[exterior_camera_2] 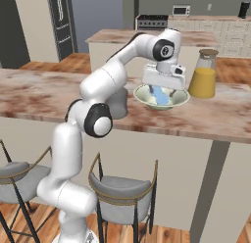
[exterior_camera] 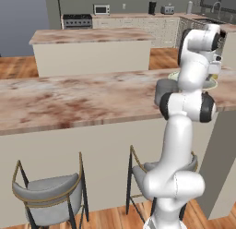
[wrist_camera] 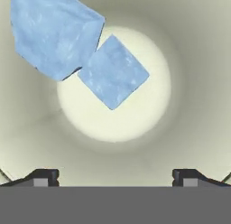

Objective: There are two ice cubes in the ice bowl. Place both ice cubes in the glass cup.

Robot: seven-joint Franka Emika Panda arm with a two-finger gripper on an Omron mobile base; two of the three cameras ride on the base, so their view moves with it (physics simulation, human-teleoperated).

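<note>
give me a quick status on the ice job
Gripper open, empty, down inside ice bowl. Both ice cubes in bowl, touching. Glass cup behind arm. Nothing blocking.

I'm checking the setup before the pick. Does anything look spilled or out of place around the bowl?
Nothing stands out. Both ice cubes lie inside the ice bowl, touching each other. The open gripper hangs above them, and the jug stands upright beside the bowl.
</note>
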